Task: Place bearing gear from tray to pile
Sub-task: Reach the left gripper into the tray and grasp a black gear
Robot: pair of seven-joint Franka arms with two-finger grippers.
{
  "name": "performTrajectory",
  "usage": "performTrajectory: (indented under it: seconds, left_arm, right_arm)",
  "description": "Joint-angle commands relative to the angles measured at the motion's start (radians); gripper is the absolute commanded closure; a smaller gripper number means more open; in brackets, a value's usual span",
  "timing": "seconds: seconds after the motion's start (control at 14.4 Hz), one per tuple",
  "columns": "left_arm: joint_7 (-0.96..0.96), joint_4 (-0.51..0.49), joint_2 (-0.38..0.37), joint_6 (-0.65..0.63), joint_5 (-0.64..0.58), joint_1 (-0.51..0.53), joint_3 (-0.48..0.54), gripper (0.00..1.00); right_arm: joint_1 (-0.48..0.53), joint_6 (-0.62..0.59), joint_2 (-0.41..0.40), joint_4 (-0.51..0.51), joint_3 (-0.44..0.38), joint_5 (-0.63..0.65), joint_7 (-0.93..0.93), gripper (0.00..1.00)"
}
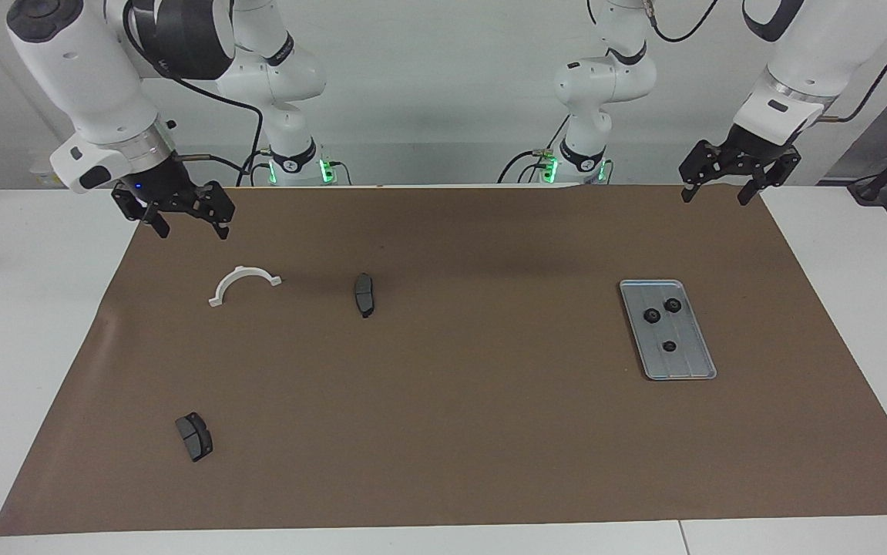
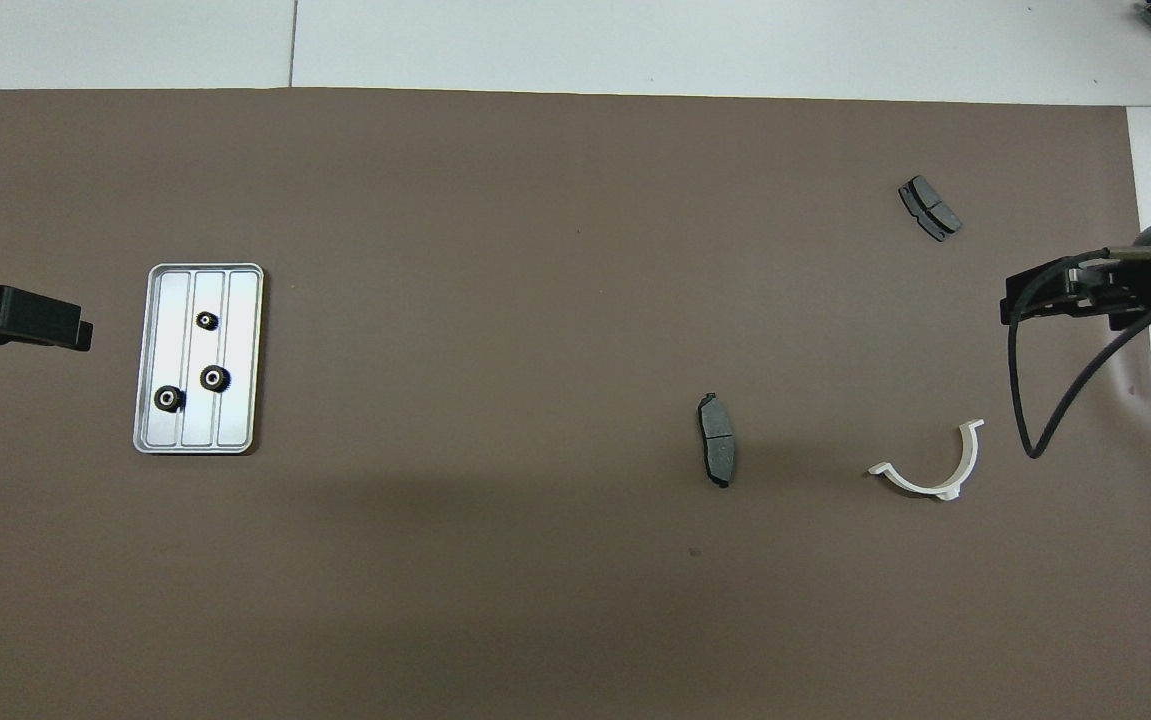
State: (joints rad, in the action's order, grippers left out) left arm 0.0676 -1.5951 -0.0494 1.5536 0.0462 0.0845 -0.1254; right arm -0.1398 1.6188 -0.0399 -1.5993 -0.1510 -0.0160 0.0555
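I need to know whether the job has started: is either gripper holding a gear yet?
No: all three gears lie in the tray, and the left gripper and right gripper hang open with nothing between their fingers.

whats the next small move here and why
Probably the left gripper should come down over the tray toward one bearing gear. All three gears sit in the tray at the left arm's end, both grippers hang open and empty, and the right gripper waits.
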Motion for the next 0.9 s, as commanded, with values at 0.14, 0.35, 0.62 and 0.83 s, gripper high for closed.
performTrajectory:
  seconds: [0.14, 0.35, 0.62, 0.83]
  left_arm:
    - [0.018, -0.017, -0.018, -0.006, -0.009, 0.008, -0.003, 0.0]
    - [0.009, -0.04, -0.024, 0.015, -0.008, 0.009, 0.003, 0.0]
    - [0.005, -0.193, -0.043, 0.219, -0.009, 0.012, 0.032, 0.0]
    - [-0.005, -0.261, 0.031, 0.395, -0.011, 0.027, 0.033, 0.0]
  right_arm:
    - [0.003, -0.01, 0.005, -0.005, -0.002, -0.005, -0.013, 0.0]
    - [0.005, -0.01, 0.005, -0.005, -0.004, -0.005, -0.013, 0.0]
    - [0.005, -0.01, 0.005, -0.005, -0.004, -0.005, -0.013, 0.0]
    - [0.005, -0.01, 0.005, -0.005, -0.004, -0.005, -0.013, 0.0]
